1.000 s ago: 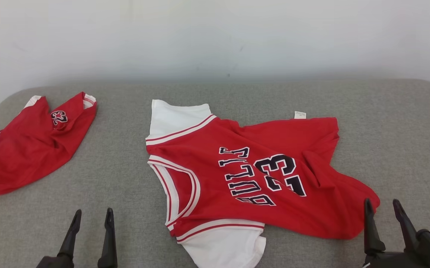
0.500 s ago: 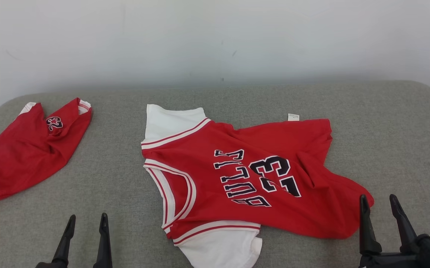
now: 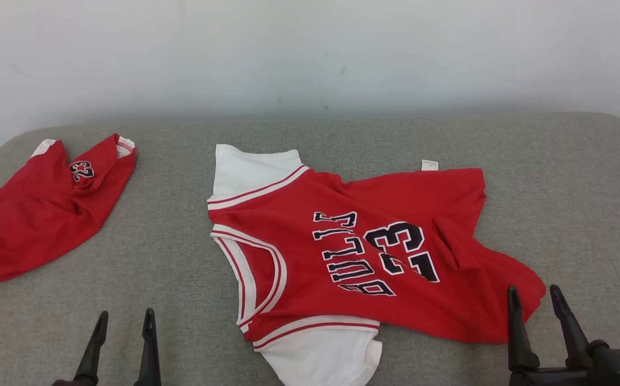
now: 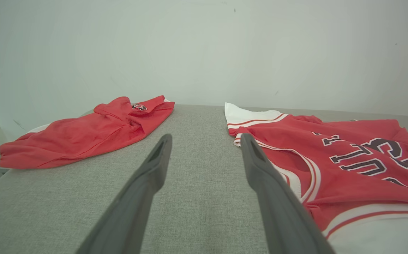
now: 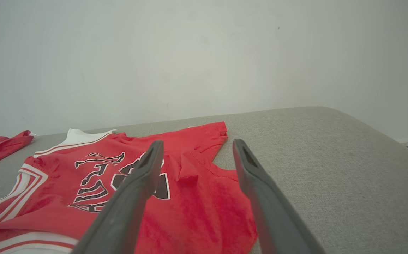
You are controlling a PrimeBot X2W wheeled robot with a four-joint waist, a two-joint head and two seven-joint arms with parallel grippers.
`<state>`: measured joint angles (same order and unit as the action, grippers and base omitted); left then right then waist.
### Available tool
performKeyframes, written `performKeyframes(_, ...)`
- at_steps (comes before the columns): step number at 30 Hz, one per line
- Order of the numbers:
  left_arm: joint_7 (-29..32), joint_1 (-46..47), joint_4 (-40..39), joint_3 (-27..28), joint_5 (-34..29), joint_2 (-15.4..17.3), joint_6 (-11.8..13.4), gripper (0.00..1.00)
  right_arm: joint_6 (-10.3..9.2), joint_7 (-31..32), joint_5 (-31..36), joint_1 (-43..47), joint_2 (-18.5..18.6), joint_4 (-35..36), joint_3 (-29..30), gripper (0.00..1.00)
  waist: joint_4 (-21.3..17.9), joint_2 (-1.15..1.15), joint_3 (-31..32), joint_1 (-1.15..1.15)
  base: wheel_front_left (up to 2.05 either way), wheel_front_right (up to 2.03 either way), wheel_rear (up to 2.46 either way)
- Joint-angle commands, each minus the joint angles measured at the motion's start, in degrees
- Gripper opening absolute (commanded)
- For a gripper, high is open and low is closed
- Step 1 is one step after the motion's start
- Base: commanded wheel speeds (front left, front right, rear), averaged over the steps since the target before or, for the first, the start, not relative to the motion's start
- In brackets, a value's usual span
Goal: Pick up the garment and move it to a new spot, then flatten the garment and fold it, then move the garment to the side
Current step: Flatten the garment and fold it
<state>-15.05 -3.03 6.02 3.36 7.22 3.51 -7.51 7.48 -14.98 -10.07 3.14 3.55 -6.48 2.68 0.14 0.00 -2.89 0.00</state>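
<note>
Red mesh jersey (image 3: 363,252), white sleeves, lies face up across the middle of the grey padded bench (image 3: 181,268), collar toward the left edge, hem toward the right. Unfolded and rumpled.

My left gripper (image 3: 126,312) and right gripper (image 3: 533,288) hover at the near edge, both spread wide, nothing held. The right one sits just beside the near hem corner.

Judgement: the flattening step is in hand, with no grasp taken. The next move calls for my right fingers to pinch that hem corner and for my left to reach the near white sleeve.

The right wrist view exposes a raised crease (image 5: 186,173) ahead of my fingers. The head view adds a white label (image 3: 430,164) at the far hem and a second red garment (image 3: 42,214) by the left edge.
</note>
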Motion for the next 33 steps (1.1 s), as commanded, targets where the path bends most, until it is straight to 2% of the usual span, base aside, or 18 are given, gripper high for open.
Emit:
performKeyframes(1,-0.19,-0.44,-0.04,0.16,0.08,-0.13,0.10,1.00,0.03,-0.22,-0.29,-0.43,0.06,-0.17,-0.20,1.00,0.08,0.00,0.10,0.00,0.00,0.00,0.00)
performKeyframes(14,-0.19,-1.03,0.67,0.25,-0.45,-0.32,0.10,1.00,0.03,-0.19,-1.66,-0.82,-0.25,-1.68,-3.74,1.00,1.42,0.00,2.38,0.00,0.00,0.00,0.00)
performKeyframes(33,-0.19,-2.50,-0.62,1.07,-1.23,-0.50,0.16,1.00,0.03,-0.19,-2.17,0.26,0.15,-2.11,-4.39,1.00,1.69,0.00,3.71,0.00,0.00,0.00,0.00)
